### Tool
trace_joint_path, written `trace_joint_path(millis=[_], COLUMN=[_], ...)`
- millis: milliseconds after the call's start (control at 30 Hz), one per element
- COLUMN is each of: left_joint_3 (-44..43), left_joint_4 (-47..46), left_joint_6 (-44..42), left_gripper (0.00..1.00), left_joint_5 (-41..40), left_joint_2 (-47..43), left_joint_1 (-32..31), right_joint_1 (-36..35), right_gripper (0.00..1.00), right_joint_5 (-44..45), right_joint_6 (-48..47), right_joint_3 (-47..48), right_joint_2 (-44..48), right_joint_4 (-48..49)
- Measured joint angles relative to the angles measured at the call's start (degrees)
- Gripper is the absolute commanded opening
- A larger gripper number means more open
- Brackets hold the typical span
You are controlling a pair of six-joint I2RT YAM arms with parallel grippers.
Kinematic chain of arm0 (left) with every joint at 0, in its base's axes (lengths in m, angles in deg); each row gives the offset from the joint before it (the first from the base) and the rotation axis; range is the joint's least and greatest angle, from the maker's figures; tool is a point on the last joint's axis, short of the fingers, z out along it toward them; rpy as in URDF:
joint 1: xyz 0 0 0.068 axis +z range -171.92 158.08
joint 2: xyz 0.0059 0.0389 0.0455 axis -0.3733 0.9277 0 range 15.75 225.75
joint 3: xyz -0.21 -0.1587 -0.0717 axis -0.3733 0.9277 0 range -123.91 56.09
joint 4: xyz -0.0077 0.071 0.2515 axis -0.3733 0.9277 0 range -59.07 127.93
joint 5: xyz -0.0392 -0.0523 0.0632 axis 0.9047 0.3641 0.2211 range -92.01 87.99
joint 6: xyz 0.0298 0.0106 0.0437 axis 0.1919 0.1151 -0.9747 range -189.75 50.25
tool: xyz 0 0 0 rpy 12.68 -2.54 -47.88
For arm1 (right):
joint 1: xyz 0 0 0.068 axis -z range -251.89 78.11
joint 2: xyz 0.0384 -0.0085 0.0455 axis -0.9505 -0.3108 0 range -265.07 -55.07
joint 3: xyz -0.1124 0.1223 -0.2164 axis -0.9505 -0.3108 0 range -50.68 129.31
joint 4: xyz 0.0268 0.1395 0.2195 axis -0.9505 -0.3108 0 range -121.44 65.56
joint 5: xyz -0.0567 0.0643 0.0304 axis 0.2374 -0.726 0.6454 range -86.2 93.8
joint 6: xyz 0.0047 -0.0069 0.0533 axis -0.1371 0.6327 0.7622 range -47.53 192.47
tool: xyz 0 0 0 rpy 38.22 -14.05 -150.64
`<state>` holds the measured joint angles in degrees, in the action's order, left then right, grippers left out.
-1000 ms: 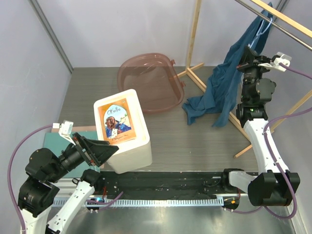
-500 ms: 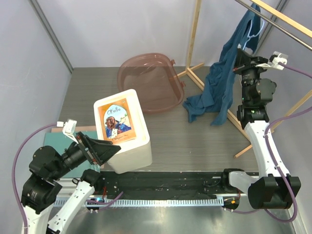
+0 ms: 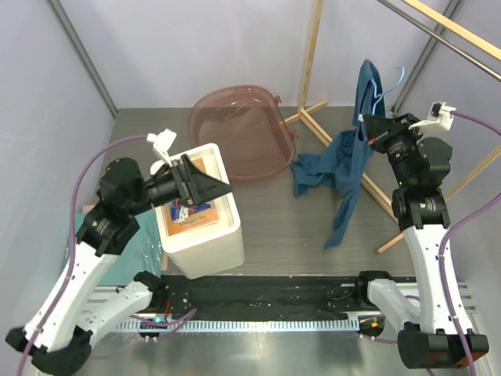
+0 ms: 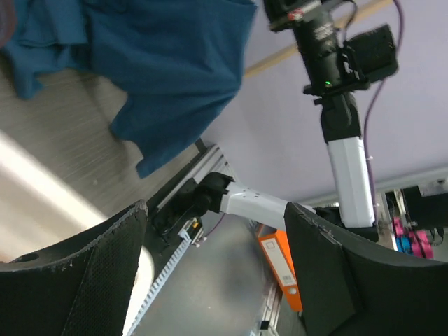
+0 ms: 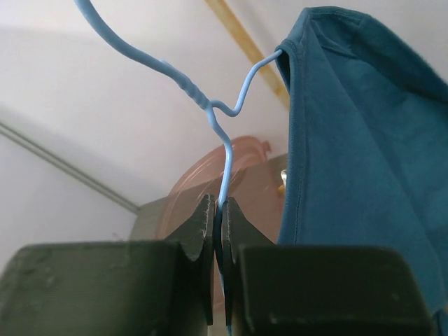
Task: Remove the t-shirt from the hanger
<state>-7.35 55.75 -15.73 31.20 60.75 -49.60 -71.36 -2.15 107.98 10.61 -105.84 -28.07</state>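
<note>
t-shirt (image 3: 350, 160): dark teal-blue and plain, held up in the air on my right side, in front of the wooden rack (image 3: 314, 55). Its top is draped on the hanger. From there the cloth drops in a long narrow fold, and a bunched part lies on the table (image 3: 290, 227) beside the basin. I cannot tell whether the lowest tip touches the table.
hanger (image 5: 228, 157): thin light-blue wire, its hook curving up and back toward my right wrist camera. One shoulder of the wire runs into the neck opening of the t-shirt.
right gripper (image 5: 217, 206): my fingers are pressed together on the hanger's wire, pinching it just below the twist under the hook. The arm is raised high, with the cloth right beside the fingers.
left gripper (image 4: 217, 210): my fingers are spread wide with nothing between them. They hover over the white box and point across the table toward the t-shirt, well apart from it.
white box (image 3: 205, 235): stands on the table toward the near edge, its printed top face partly hidden by my left gripper.
basin (image 3: 243, 125): translucent reddish-brown, at the far side of the table, between the white box and the wooden rack.
green mat (image 3: 145, 247): lies flat just left of the white box, partly under my left arm.
</note>
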Motion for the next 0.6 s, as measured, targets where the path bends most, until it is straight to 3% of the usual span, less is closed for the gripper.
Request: trace_joint_path(millis=[267,367,600], left_joint_3=[-15.3,-20.5,-31.1], left_joint_4=[-7.2,-6.8,-3.3], left_joint_6=[-8.1,-14.8,-30.1], left_gripper=[0.77,0.8,0.88], left_joint_5=[-15.1,-26.2,-56.3], left_joint_2=[20.3,29.4,48.7], left_joint_1=[-29.7,-39.5,-54.9], right_joint_1=[-0.1,-0.1,-0.1], right_gripper=[0.01,0.01,0.01], right_joint_5=[-4.7,-4.9,-6.9], right_joint_6=[8.5,9.4,11.0], right_joint_3=[2.1,3.0,3.1], right_joint_2=[-0.2,-0.2,1.0], right_joint_4=[-10.9,-13.3,-14.9])
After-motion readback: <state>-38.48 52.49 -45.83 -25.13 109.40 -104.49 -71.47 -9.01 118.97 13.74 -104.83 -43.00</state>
